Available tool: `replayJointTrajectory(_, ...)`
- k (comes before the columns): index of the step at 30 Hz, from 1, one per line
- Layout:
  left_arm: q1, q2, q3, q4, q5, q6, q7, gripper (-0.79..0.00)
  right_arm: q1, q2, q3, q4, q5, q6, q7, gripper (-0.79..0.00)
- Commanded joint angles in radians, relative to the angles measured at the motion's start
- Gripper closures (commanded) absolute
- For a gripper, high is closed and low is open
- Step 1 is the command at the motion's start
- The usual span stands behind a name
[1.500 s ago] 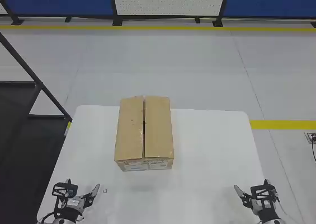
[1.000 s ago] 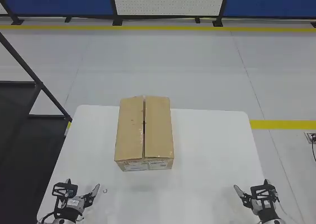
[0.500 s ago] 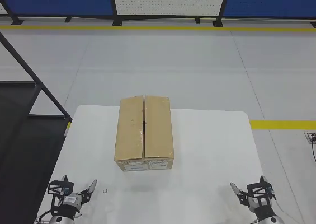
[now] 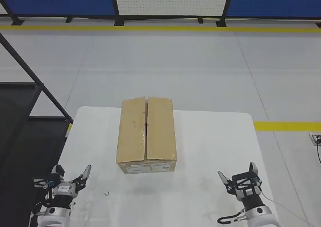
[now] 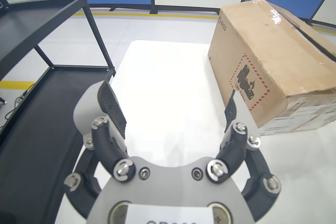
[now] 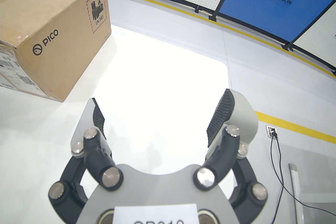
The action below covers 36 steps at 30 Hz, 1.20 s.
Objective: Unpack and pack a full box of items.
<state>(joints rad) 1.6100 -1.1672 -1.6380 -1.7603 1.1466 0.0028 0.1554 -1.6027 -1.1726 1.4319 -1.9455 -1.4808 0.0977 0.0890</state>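
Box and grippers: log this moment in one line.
box: flaps closed, on white table | left gripper: open, empty, clear of box | right gripper: open, empty, clear of box | unpacking: not begun

The white table [image 4: 217,147] before me bears a cardboard box [image 4: 147,133] toward its far edge and a small dark loop [image 4: 107,194] nearer me.

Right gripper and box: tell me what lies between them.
Only bare table lies between the right gripper and the box, as the top view shows.
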Motion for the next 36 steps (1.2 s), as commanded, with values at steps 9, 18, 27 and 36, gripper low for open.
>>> replayJointTrajectory(9, -0.002, 0.000, 0.002, 0.003, -0.004, 0.001, -0.005, -0.785, 0.001, 0.000, 0.000, 0.001, 0.002, 0.000, -0.001, -0.785)
replayJointTrajectory(18, -0.157, -0.012, 0.095, 0.093, 0.027, -0.014, -0.033, -0.785, 0.084, -0.008, -0.157, -0.001, -0.334, -0.027, -0.045, -0.785)
replayJointTrajectory(27, -0.236, -0.025, 0.150, 0.140, 0.009, 0.018, -0.053, -0.785, 0.190, -0.032, -0.322, 0.044, -0.549, 0.015, -0.001, -0.785)
replayJointTrajectory(36, -0.236, -0.025, 0.150, 0.140, 0.009, 0.018, -0.053, -0.785, 0.190, -0.032, -0.322, 0.044, -0.549, 0.015, -0.001, -0.785)
